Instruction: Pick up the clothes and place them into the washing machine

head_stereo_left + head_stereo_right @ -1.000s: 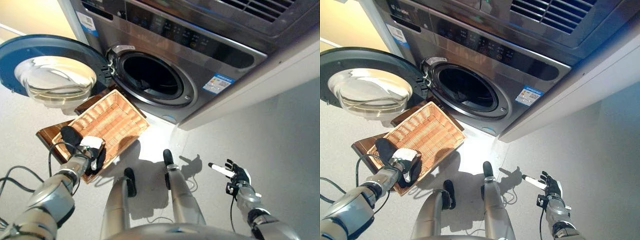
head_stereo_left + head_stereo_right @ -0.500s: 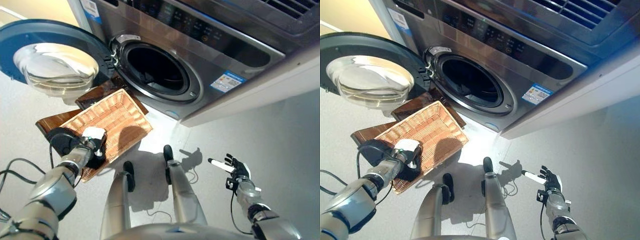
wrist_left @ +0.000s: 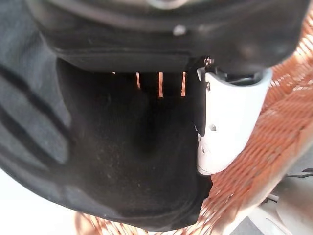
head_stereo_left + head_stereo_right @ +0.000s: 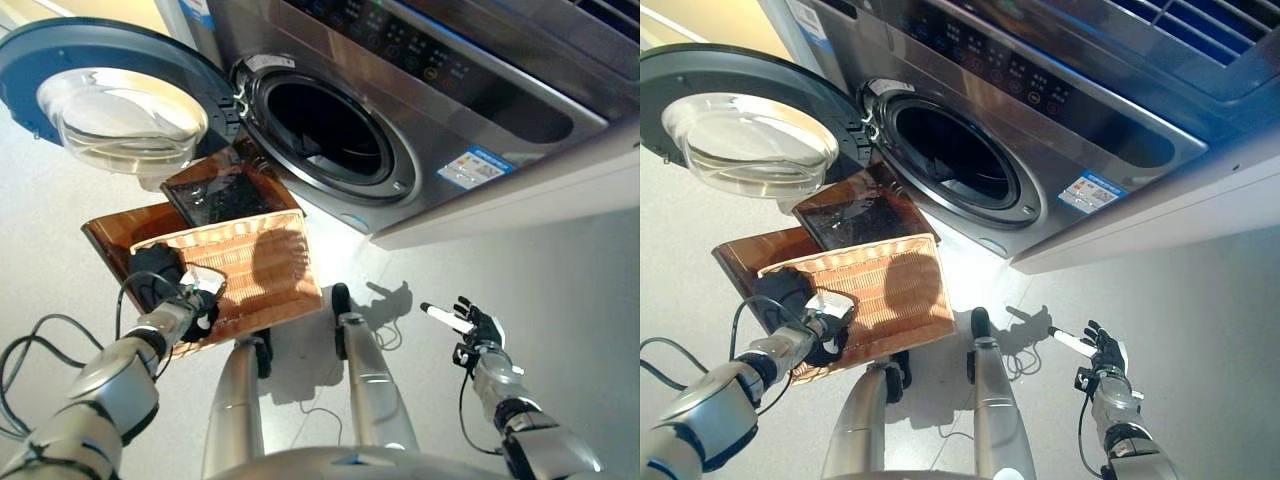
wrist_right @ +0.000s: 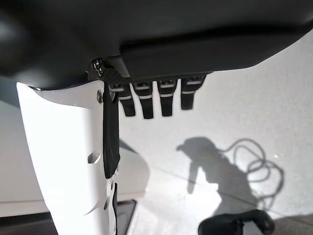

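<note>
The shallow wicker basket (image 4: 255,275) lies askew on the low dark brown box (image 4: 215,195) in front of the washing machine's open drum (image 4: 330,130). My left hand (image 4: 190,305) is curled on the basket's near left rim, its white thumb cover on the weave (image 3: 230,117). A black cloth (image 4: 152,265) lies bunched at that rim under my palm, and it also shows in the left wrist view (image 3: 122,161). The rest of the basket holds nothing. My right hand (image 4: 475,325) hangs open over the floor at the right, fingers straight (image 5: 146,100).
The round door (image 4: 110,95) stands swung open to the left of the drum, above the box. A white ledge (image 4: 520,190) runs along the wall to the right of the machine. Pale floor (image 4: 560,270) lies around my right hand.
The basket has swung on the box: its far end has turned to the right and toward me, baring the box's far part. My left hand has stayed on the rim. The camera has shifted.
</note>
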Motion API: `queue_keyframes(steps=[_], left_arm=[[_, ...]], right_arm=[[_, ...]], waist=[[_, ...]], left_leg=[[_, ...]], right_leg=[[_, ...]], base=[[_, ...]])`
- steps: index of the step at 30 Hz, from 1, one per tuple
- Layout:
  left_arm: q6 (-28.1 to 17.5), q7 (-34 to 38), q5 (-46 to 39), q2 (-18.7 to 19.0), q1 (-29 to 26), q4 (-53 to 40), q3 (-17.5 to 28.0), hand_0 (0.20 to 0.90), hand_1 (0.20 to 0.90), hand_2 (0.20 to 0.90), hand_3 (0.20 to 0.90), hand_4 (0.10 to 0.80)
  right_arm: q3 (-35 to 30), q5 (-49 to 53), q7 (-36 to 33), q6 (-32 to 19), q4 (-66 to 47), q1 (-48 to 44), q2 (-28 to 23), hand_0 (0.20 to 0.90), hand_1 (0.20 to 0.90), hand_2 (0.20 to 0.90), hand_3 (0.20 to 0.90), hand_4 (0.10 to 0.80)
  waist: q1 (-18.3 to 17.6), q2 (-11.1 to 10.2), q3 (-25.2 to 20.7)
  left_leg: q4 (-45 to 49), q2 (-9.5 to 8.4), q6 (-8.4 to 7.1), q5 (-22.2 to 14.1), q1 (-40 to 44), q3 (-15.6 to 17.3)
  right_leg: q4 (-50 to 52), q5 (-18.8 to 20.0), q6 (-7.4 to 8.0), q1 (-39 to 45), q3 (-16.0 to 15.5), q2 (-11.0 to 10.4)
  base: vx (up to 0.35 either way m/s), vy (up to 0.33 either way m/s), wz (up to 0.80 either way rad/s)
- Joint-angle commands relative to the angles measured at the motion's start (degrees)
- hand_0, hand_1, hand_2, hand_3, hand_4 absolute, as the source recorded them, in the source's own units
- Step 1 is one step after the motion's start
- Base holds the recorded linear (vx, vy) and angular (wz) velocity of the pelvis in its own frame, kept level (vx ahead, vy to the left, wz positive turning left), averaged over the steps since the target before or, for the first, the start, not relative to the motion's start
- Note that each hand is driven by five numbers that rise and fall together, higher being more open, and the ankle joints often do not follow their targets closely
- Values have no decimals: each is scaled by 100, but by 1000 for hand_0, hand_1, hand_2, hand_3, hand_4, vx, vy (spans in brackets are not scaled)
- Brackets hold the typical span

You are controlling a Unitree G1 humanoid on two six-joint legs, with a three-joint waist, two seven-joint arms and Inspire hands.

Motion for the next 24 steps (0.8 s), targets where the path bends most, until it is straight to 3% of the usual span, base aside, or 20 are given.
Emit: queue_keyframes(steps=[1, 6, 7, 11, 24], left_arm=[[68, 103, 181, 338, 175, -225, 286, 200, 200, 200, 200, 300], [30, 240, 230, 326, 49, -420, 302, 200, 200, 200, 200, 300], [20, 285, 289, 330, 8, -476, 289, 200, 200, 200, 200, 300], [11, 305, 291, 354, -47, -531, 289, 200, 200, 200, 200, 300], [29, 380, 401, 276, 270, -537, 553, 200, 200, 200, 200, 300]], right_arm=[[-183, 220, -225, -192, 43, 164, -566, 900, 900, 900, 900, 800], [-251, 296, -223, -186, 89, 224, -528, 900, 900, 900, 900, 800], [-304, 343, -210, -185, 87, 263, -516, 900, 900, 900, 900, 800], [-315, 381, -197, -182, 107, 270, -504, 900, 900, 900, 900, 800], [-500, 430, -84, -90, 295, 516, -378, 900, 900, 900, 900, 800]], waist=[[-11, 182, 17], [-9, 223, -110], [-25, 231, -141], [-21, 247, -170], [117, 389, -461]], left_leg=[[-338, 193, -182, -95, 24, 235], [-631, 169, -239, 30, 316, 289], [-784, 135, -218, 263, 389, 364], [-889, 96, -241, 317, 523, 370], [-1814, -176, -358, 643, 1700, 307]], right_leg=[[-767, -61, -404, 539, 95, 216], [-986, -14, -369, 836, 75, 143], [-1096, 160, -382, 907, 38, 87], [-1174, 166, -374, 1051, 15, 52], [-1957, 294, -208, 2341, -184, -204]], base=[[43, -77, 0], [25, -68, 18], [-49, -72, 34], [18, -50, 14], [103, -63, 8]])
